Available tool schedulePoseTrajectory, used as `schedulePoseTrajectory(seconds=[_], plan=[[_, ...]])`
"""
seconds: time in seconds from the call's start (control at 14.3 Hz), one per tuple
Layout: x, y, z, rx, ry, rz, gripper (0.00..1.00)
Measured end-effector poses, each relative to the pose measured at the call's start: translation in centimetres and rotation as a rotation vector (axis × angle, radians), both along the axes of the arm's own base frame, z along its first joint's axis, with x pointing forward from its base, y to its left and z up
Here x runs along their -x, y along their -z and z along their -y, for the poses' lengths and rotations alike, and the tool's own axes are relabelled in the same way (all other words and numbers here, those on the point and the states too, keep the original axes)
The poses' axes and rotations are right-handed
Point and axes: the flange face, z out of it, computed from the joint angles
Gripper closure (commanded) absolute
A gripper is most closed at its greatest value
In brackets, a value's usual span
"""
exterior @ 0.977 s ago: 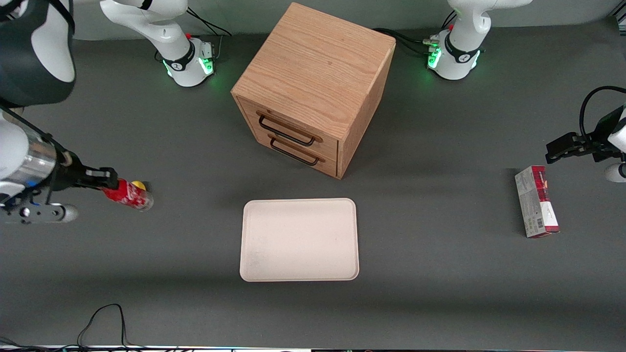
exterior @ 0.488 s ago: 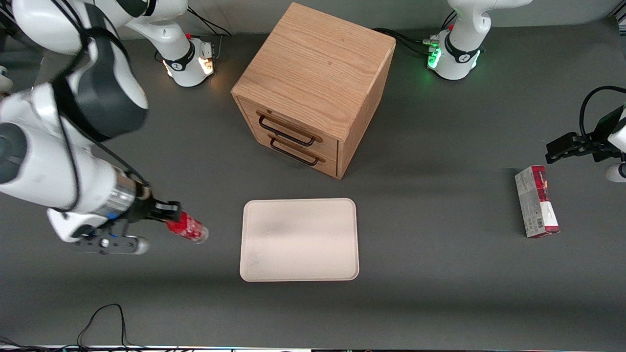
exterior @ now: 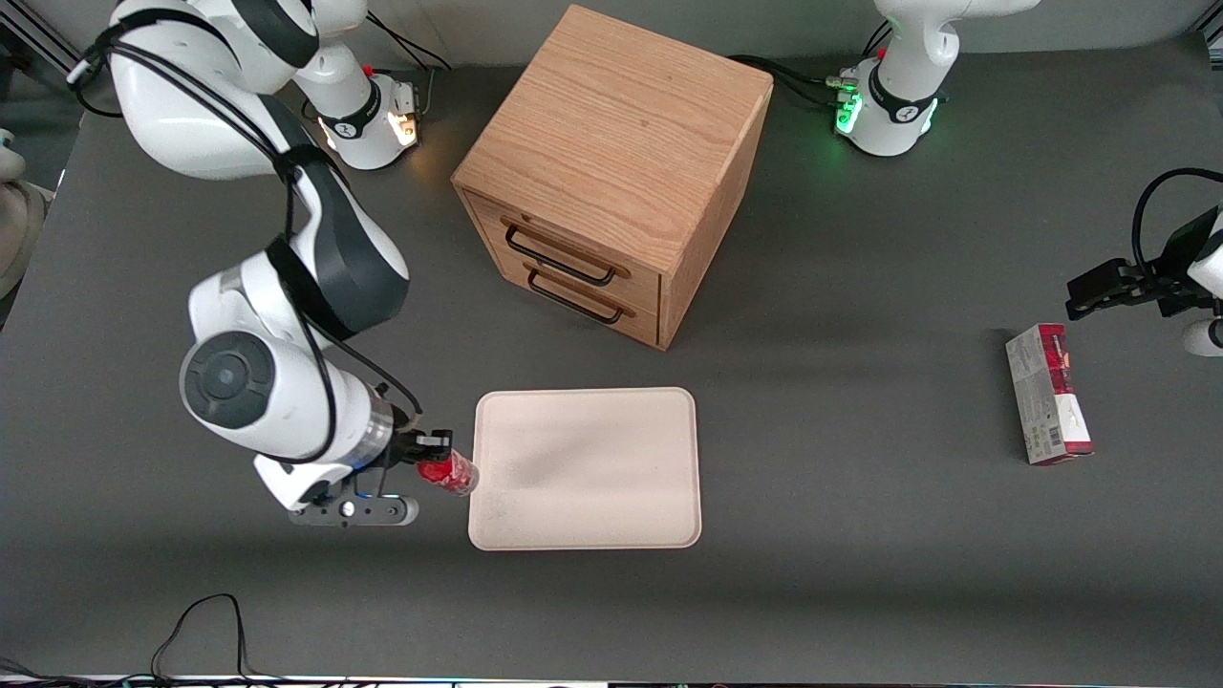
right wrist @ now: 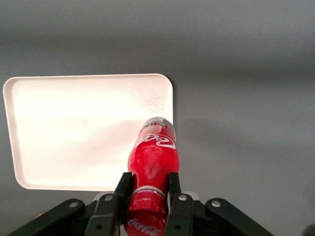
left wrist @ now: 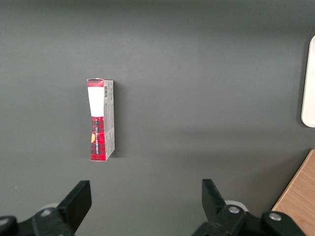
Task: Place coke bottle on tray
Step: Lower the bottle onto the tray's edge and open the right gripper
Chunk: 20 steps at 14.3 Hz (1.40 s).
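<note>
My right gripper [exterior: 432, 456] is shut on the neck of the coke bottle [exterior: 449, 472], a small red bottle with a red cap and white script. I hold it above the table, its clear base pointing toward the tray. The tray [exterior: 585, 468] is a large pale cream-pink rectangle with a low rim, lying in front of the cabinet's drawers. The bottle hangs right at the tray's edge toward the working arm's end. In the right wrist view the bottle [right wrist: 152, 162] sits between my fingers [right wrist: 122, 189], its base over the tray's [right wrist: 74, 128] edge near one corner.
A wooden two-drawer cabinet [exterior: 611, 162] stands farther from the front camera than the tray. A red-and-grey carton [exterior: 1047, 392] lies toward the parked arm's end of the table, also in the left wrist view [left wrist: 101, 119]. A black cable [exterior: 205, 621] lies near the table's front edge.
My right arm has swept the bottle from the working arm's end of the table toward the tray, reaching the tray's edge. The bottle stays gripped.
</note>
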Motion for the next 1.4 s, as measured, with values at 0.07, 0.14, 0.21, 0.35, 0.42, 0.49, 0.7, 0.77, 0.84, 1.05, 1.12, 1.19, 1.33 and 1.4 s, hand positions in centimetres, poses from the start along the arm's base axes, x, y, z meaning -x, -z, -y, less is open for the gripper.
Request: schedulePoseTrajectory(seconds=[0.07,0.14,0.21,0.35,0.42,0.49,0.7,0.77,0.84,1.05,1.12,1.19,1.33,1.4], plan=[[-0.4,1.7,-0.2,0.010,-0.008,0.000,1.00],[-0.7,3.5,-0.5,0.019,-0.015,-0.002,1.00],[-0.9,5.1,-0.8,0.022,-0.021,-0.002,1.00],[-1.3,7.5,-1.3,0.022,-0.031,0.003,1.00],[-1.4,8.2,-1.6,0.019,-0.033,0.008,1.00],[-1.5,8.7,-1.7,0.015,-0.035,0.014,1.00],[-1.8,9.6,-2.4,0.008,-0.044,0.041,1.00],[-1.8,10.0,-2.6,0.011,-0.049,0.046,0.84],[-1.8,10.4,-2.8,0.012,-0.052,0.048,0.41],[-2.0,10.9,-2.8,0.027,-0.058,0.063,0.00],[-2.1,10.8,-2.8,0.034,-0.063,0.081,0.00],[-2.2,10.7,-2.9,0.036,-0.066,0.096,0.00],[-2.4,10.5,-3.0,0.032,-0.067,0.114,0.00],[-2.4,10.3,-2.9,0.032,-0.066,0.117,0.00]])
